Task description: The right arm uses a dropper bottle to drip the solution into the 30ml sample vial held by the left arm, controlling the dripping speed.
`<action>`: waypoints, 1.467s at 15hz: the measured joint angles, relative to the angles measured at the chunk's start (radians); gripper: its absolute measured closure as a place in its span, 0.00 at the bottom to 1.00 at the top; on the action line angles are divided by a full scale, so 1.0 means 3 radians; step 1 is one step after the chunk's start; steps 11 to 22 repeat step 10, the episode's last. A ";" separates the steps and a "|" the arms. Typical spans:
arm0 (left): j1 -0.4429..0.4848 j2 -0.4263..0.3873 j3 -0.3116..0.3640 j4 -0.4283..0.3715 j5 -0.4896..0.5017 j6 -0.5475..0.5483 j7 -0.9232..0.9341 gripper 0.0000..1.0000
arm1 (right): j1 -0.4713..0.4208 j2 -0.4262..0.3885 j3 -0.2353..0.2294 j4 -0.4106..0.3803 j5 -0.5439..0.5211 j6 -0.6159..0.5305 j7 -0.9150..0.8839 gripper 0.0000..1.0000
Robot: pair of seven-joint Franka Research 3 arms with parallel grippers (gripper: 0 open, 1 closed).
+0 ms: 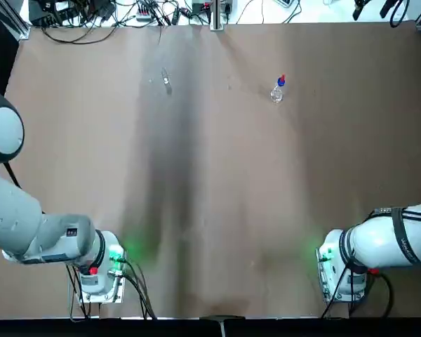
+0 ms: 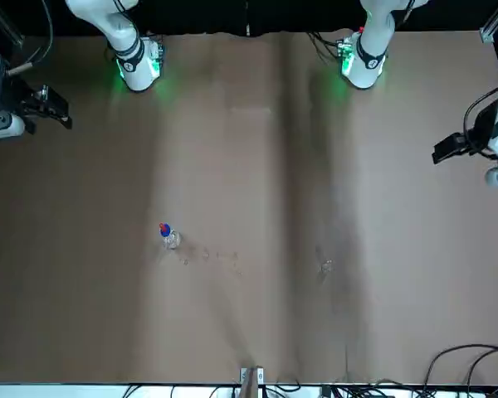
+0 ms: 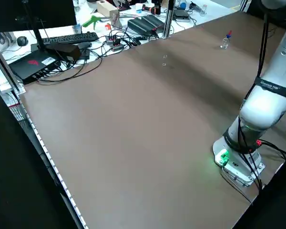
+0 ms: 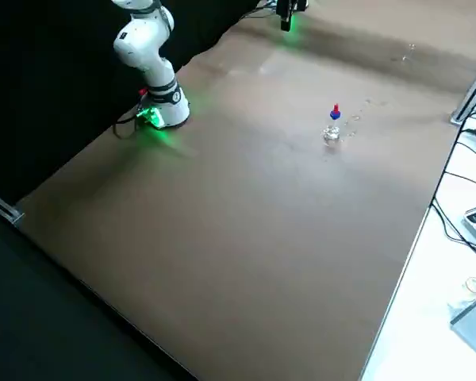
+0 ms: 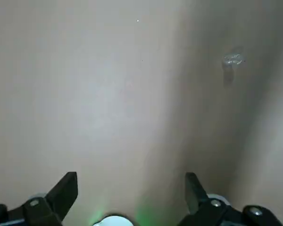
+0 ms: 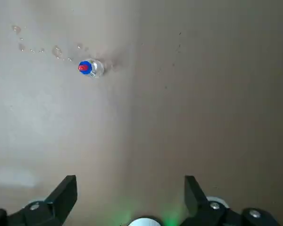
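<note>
Both jaws (image 5: 131, 198) (image 6: 131, 200) apart, holding nothing; bottle (image 1: 277, 91) and vial (image 1: 166, 78) upright on table (image 1: 217, 175).
Vial: likely slippery, fragile glass; grip body lightly. Bottle probably soft; take it below the blue collar (image 4: 335, 115).

Shows the right gripper (image 2: 68, 118) hovering above the table (image 2: 257, 174), well apart from the left gripper (image 2: 438, 156). Has the dropper bottle (image 2: 169, 236) between both, nearer the right one and closer to the camera. Scatters droplets (image 2: 206, 253) just past it, toward the left gripper. Keeps the clear vial (image 2: 326, 266) nearer the left gripper, untouched by either.
</note>
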 joint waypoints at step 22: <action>-0.0038 -0.0222 0.0153 -0.0314 -0.0056 0.0330 0.0042 0.00 | -0.0110 0.0000 -0.0001 -0.0037 0.0001 -0.0033 -0.0026 0.00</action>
